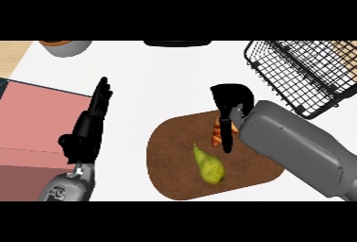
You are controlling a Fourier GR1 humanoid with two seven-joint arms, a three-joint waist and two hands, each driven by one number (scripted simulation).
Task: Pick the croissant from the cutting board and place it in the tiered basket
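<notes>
A brown cutting board lies at the lower middle of the white counter. On it the orange-brown croissant shows only as a striped sliver, mostly hidden under my right hand, whose fingers point down over it. A green pear lies on the board just left of and below that hand. The black wire tiered basket stands at the upper right, apart from the hand. My left hand rests open at the left, fingers pointing up, holding nothing.
A pink-red surface covers the left edge beside my left forearm. A grey bowl with an orange inside sits at the top left. A dark object shows at the top middle edge.
</notes>
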